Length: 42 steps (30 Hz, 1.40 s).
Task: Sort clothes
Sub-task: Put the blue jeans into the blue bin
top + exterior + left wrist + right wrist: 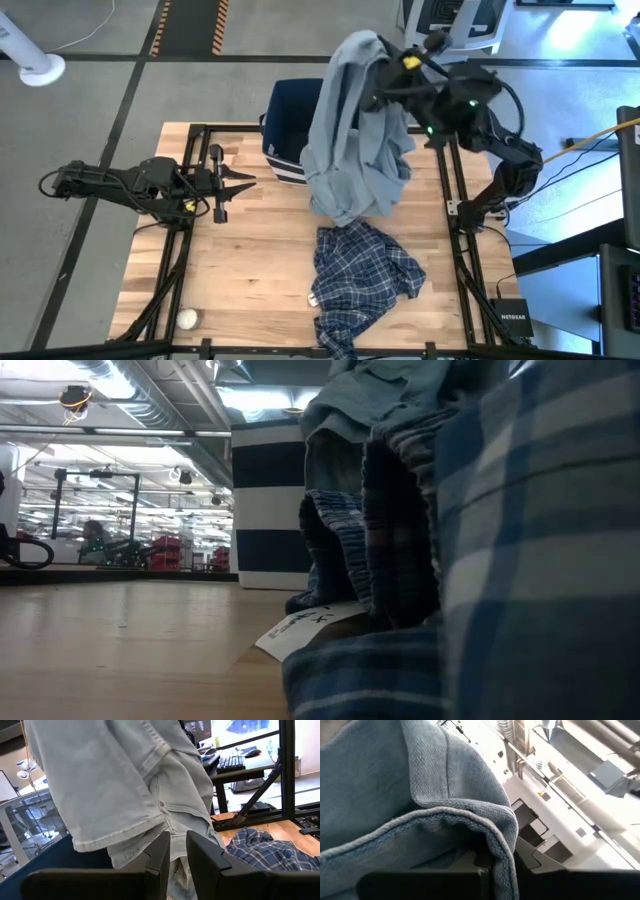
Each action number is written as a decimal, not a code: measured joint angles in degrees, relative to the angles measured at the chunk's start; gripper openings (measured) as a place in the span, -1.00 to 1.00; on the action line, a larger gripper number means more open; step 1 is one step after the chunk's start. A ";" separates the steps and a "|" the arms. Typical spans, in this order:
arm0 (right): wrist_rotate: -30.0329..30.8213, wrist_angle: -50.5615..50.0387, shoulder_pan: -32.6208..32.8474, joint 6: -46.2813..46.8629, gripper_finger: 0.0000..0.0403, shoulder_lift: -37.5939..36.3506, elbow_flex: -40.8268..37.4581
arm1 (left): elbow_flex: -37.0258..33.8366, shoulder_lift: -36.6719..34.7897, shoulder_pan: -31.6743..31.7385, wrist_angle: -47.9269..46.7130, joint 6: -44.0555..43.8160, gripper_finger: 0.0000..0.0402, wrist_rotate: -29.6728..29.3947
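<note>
Clothes on view: two pieces. Plaid shirt (360, 280), blue checks, lies crumpled on the desk (250, 260) toward the near edge, centre-right; the low cam is almost buried in it, plaid folds (520, 540) fill the right of that view, w/ a white tag (295, 628) flat on the wood just beside them. Small white ball (187, 319) sits near the front-left corner, well apart from the shirt.

Mid-desk, left side: left claw (243, 182) hovers well above the wood, pointing toward the centre, holding nothing. Its fingers (162, 852) stand a narrow gap apart in its own wrist cam, so slightly open, w/ the hanging garment right ahead of them.

Further back: grey-blue denim garment (355, 130) hangs in the air, draped in long folds, lower hem down near the desk just behind the plaid shirt. In the left wrist cam it shows as a pale denim curtain (115, 790), seams and a rivet visible. Right claw (378, 95) is up high at the top of it, clamped closed on the fabric; the right wrist cam shows a thick hemmed denim edge (420, 815) bunched right over the fingers.

Behind the garment: navy bin (290, 125) w/ white stripes at the desk's far edge, partly hidden by the denim; low cam shows its striped wall (265, 510) standing upright.
</note>
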 joint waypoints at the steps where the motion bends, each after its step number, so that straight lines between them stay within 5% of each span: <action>1: -1.26 -1.06 -1.21 1.34 -0.84 0.17 0.00 | 0.00 0.00 0.00 0.00 0.31 -0.71 0.00; 12: -9.95 -26.70 -12.21 23.21 -0.83 6.82 -0.02 | 0.00 0.00 0.00 -0.02 0.80 -0.71 0.00; 18: -14.22 -34.00 -14.85 31.24 -0.66 13.04 -0.04 | 0.00 0.00 0.00 -0.09 0.89 -0.71 0.00; 34: -19.12 -40.52 -13.72 34.36 -0.02 17.40 3.49 | 0.00 0.00 -0.02 -2.13 0.40 -0.71 0.00; 42: -17.87 -44.47 -6.84 31.52 0.07 13.54 7.65 | 0.00 0.00 0.00 -1.99 0.37 -0.71 0.00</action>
